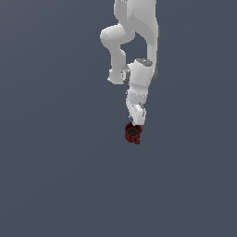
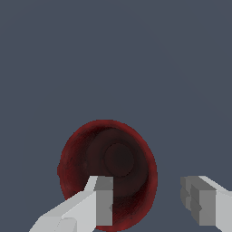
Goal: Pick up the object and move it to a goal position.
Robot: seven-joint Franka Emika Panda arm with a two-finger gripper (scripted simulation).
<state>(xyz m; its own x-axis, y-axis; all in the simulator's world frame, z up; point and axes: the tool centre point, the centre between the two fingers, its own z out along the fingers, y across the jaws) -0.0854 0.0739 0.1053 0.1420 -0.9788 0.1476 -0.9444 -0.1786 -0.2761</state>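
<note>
The small dark red mug [image 1: 132,133] stands on the grey floor just below the white arm in the exterior view. In the wrist view the mug [image 2: 90,149] shows from above, with its dark inside facing the camera. My gripper [image 1: 137,123] is right above the mug and open. In the wrist view my gripper [image 2: 147,192] straddles the mug's wall: one finger [image 2: 103,199] is over the mug's opening, the other finger [image 2: 199,199] is outside the rim with a gap to it. The handle is not clear in the wrist view.
The plain dark grey floor [image 1: 55,176] spreads all around. The white arm [image 1: 139,78] reaches down from the upper middle of the exterior view. No other objects show.
</note>
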